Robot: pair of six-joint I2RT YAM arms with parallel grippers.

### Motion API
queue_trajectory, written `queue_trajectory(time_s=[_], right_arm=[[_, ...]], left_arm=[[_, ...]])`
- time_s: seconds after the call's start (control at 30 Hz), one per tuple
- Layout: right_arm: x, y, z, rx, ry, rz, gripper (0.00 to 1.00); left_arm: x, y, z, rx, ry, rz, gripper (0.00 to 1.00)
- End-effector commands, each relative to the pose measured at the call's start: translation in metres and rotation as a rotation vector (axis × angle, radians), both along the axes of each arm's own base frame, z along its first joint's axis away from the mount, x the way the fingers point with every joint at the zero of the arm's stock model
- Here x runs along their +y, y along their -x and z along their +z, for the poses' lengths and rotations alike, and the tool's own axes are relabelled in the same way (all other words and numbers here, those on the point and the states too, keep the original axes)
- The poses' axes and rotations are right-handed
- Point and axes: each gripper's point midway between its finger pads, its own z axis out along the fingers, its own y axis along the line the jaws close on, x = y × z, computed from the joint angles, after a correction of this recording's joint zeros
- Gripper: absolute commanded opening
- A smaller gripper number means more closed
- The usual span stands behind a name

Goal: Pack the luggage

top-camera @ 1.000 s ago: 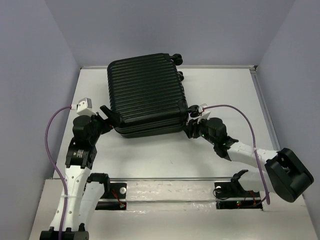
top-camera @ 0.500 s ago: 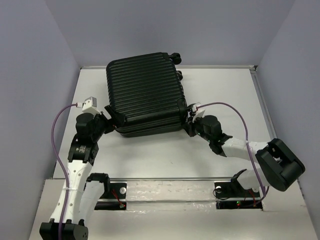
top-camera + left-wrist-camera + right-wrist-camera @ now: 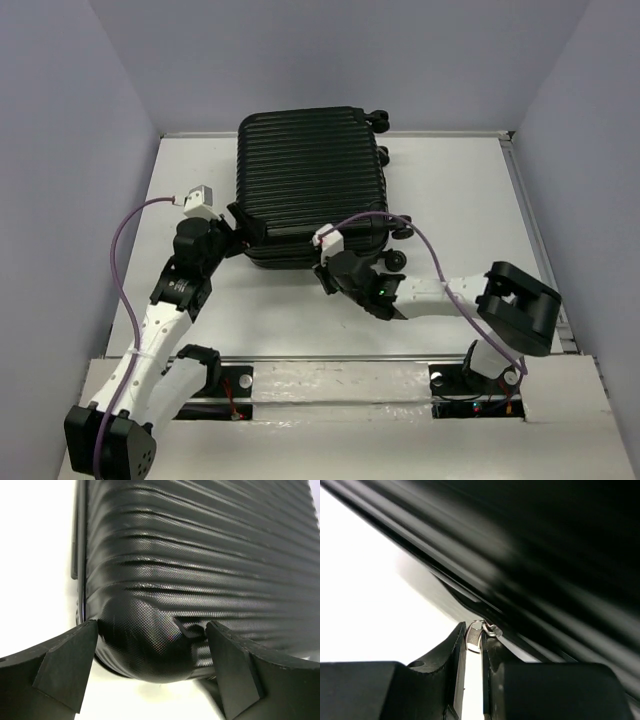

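Note:
The black ribbed luggage [image 3: 310,190] lies closed on the white table, wheels to the right. My left gripper [image 3: 240,232] is open, its fingers either side of the luggage's rounded near-left corner [image 3: 150,645]. My right gripper [image 3: 325,268] is at the luggage's near edge, shut on the silver zipper pull [image 3: 473,639], which hangs from the zip line along the shell's seam [image 3: 485,605].
The table [image 3: 450,200] has raised rims at the far and right edges. Grey walls enclose the table on three sides. Purple cables loop from both wrists. The right arm's elbow [image 3: 515,305] sits near the right front of the table.
The luggage has shifted right and turned. My right gripper has travelled left along the near edge from the right corner. My left gripper followed the left corner to the right.

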Motion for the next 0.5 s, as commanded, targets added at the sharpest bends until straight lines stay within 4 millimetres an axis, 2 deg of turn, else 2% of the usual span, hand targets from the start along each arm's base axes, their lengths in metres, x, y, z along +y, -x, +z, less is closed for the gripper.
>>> queue_trajectory(time_s=[0.0,0.1,0.13,0.2,0.27,0.3,0.33,0.37,0.4,0.43,0.47], right_arm=[[0.108,0.052,0.064,-0.014,-0.239,0.241,0.07],[0.126,0.048,0.061,-0.012,-0.274,0.249,0.07],[0.135,0.047,0.068,-0.018,-0.302,0.261,0.07],[0.151,0.048,0.069,-0.032,-0.36,0.293,0.07],[0.166,0.052,0.074,-0.034,-0.427,0.315,0.07],[0.175,0.055,0.087,-0.06,-0.496,0.33,0.07],[0.185,0.059,0.082,-0.064,-0.52,0.339,0.07],[0.188,0.057,0.084,-0.072,-0.545,0.331,0.07],[0.192,0.059,0.098,-0.087,-0.619,0.344,0.07],[0.196,0.06,0.097,-0.086,-0.64,0.359,0.07],[0.198,0.063,0.1,-0.087,-0.657,0.375,0.07]], left_arm=[[-0.072,0.016,0.041,-0.074,0.219,-0.264,0.96],[-0.074,0.019,0.044,-0.082,0.225,-0.28,0.96],[-0.075,0.021,0.046,-0.084,0.231,-0.29,0.96],[-0.078,0.025,0.048,-0.082,0.243,-0.308,0.96],[-0.081,0.032,0.056,-0.089,0.27,-0.333,0.96],[-0.081,0.035,0.056,-0.079,0.275,-0.339,0.96],[-0.081,0.039,0.064,-0.094,0.284,-0.346,0.96],[-0.077,0.039,0.069,-0.107,0.276,-0.33,0.95],[-0.07,0.043,0.076,-0.12,0.263,-0.302,0.95],[-0.067,0.045,0.076,-0.11,0.251,-0.288,0.96],[-0.065,0.047,0.084,-0.133,0.255,-0.284,0.96]])
